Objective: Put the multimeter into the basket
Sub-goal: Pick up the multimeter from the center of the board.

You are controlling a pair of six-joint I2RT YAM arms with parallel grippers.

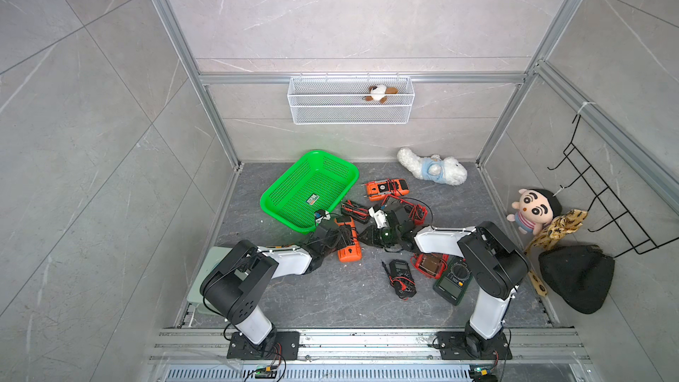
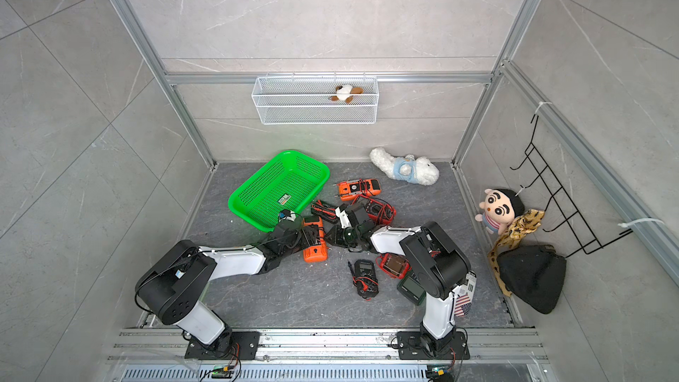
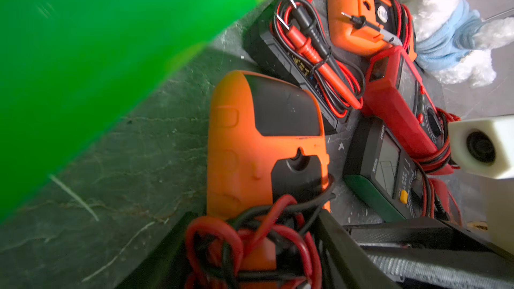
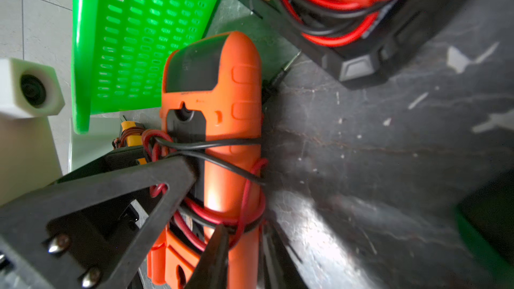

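Orange-cased multimeter [image 3: 250, 145], back up and bound in its red and black leads [image 3: 211, 234], is seen lying on the dark slab [image 1: 330, 295] just beside the near corner of the green basket [image 1: 290, 189], its long axis pointing away from the arm bases. It is straddled across its width by the left gripper [image 3: 258, 232], with fingers at both flanks, though a firm clamp cannot be confirmed. The right gripper [image 4: 244, 232] is partly shut at the wrapped leads on the far side, so the left arm is judged nearer the basket.
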